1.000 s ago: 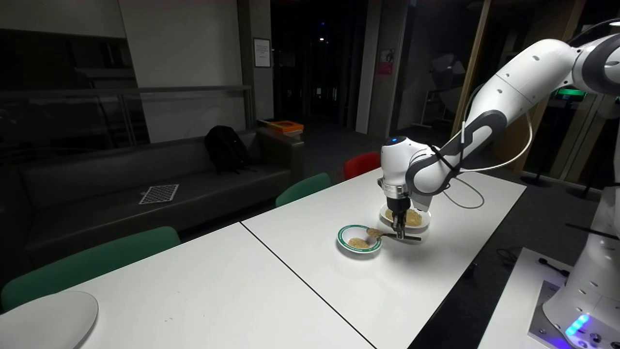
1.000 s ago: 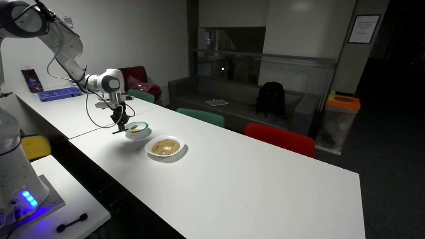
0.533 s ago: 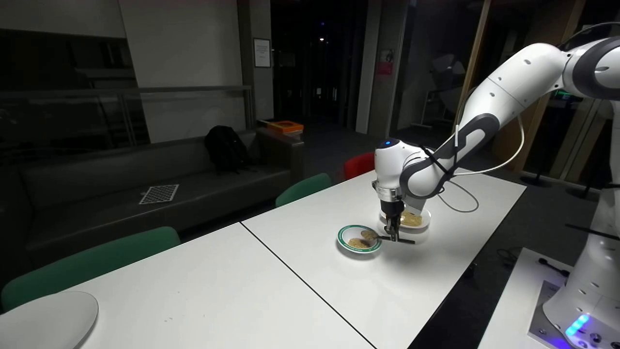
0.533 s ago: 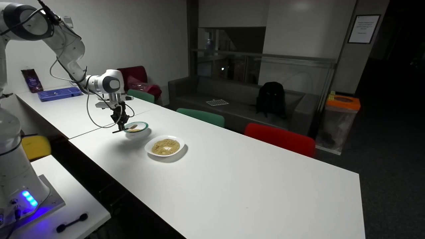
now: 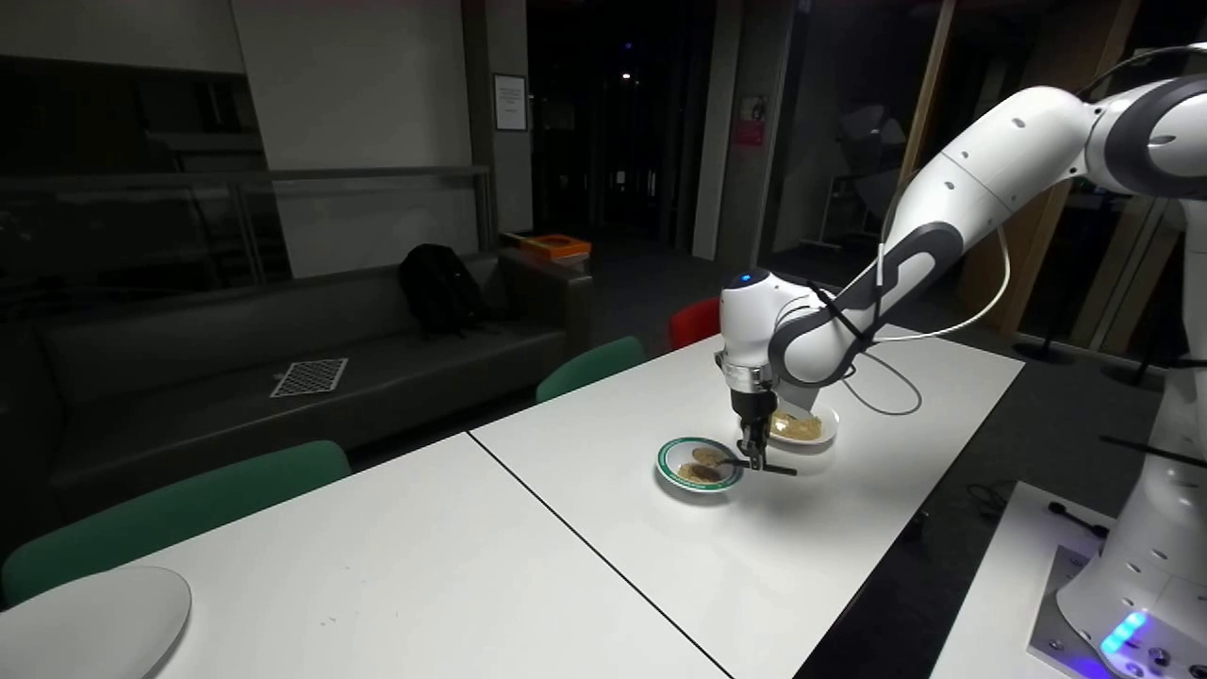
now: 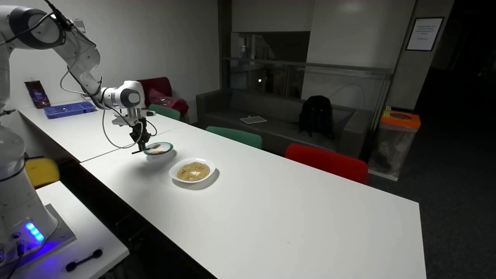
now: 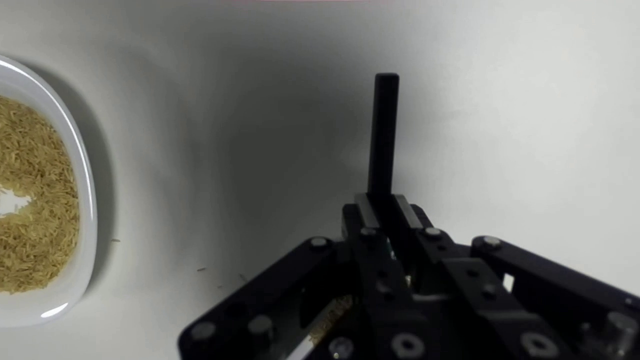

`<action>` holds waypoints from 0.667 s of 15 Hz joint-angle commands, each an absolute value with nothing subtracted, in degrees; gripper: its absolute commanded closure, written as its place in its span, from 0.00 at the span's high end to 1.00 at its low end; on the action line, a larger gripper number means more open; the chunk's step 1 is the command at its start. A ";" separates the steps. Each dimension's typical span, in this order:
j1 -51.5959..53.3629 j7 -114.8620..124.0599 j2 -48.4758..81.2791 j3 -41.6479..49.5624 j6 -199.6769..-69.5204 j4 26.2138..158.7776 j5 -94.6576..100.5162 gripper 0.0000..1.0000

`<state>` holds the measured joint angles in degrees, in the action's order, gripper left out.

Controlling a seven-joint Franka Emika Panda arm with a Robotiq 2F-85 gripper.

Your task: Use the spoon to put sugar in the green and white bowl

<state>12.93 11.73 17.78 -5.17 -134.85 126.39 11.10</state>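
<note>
The gripper (image 7: 386,210) grips the black spoon (image 7: 384,135) partway along its handle; the jaws are closed down on both sides of the handle and hold nothing else. The free end projects away from the green and white bowl (image 5: 666,462); the head (image 5: 708,456) extends over the bowl's interior. This grip point probably serves to keep the fingers outside the rim.

In an exterior view the handle appears near level, an attitude suited to retaining a load; the head looks tan, so it presumably carries sugar. Whether the handle touches the rim cannot be told.

Some sugar (image 5: 691,471) lies heaped in the green and white bowl. The main supply (image 7: 47,220), whose long grains resemble rice, occupies the white dish (image 7: 85,200), placed near the bowl, presumably for a short transfer. Stray grains (image 7: 201,269) lie on the white table (image 5: 424,566).

Judged step: discharge of the load. Next, roll the wrist to tip the head inside the rim; tipping off-centre risks spillage.
</note>
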 commanded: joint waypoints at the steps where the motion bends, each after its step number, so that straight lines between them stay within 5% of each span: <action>1: 12.30 11.46 18.60 -6.21 -132.22 124.18 7.30 0.03; 10: 11.31 9.67 19.67 -7.01 -132.50 122.69 -0.35 0.03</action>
